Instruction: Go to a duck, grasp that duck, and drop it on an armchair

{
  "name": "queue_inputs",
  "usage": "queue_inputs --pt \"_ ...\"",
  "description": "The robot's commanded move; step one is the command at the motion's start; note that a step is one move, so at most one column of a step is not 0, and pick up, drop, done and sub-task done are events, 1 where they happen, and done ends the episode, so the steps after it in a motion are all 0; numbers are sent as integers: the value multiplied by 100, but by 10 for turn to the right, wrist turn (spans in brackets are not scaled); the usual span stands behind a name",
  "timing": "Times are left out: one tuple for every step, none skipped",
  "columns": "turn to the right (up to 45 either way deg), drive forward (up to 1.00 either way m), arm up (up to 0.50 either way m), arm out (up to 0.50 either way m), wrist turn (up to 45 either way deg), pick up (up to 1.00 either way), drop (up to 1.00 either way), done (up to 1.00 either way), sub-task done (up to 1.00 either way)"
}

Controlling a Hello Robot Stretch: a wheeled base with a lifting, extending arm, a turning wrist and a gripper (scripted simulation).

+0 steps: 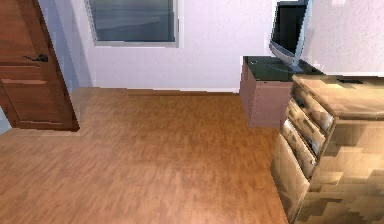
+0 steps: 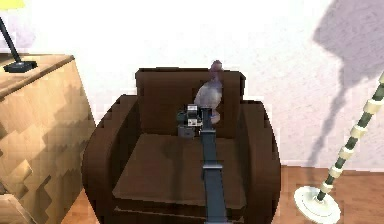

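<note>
Where arm (image 2: 211,175) ends, duck (image 2: 210,94) pale grey, reddish-headed, before armchair (image 2: 103,160).

The pincer (image 2: 187,121) is dark, with white squares (image 2: 193,114) marked in black beside it, on a dark blue-grey arm (image 2: 210,175). Just up and right of the pincer, the duck (image 2: 210,93) is mauve-grey with a pinkish top. Around and behind the pincer, the armchair (image 2: 150,170) is deep chocolate brown. Far right of it, a floor lamp (image 2: 355,140) has a pole banded cream and dark green over a white base. Left of the pincer, a dresser (image 2: 40,125) shows patchy light-tan wood grain. The wall (image 2: 280,60) is white.
</note>
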Motion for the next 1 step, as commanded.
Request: queue_inputs --pt "0 0 0 0 -90 0 0 0 0"
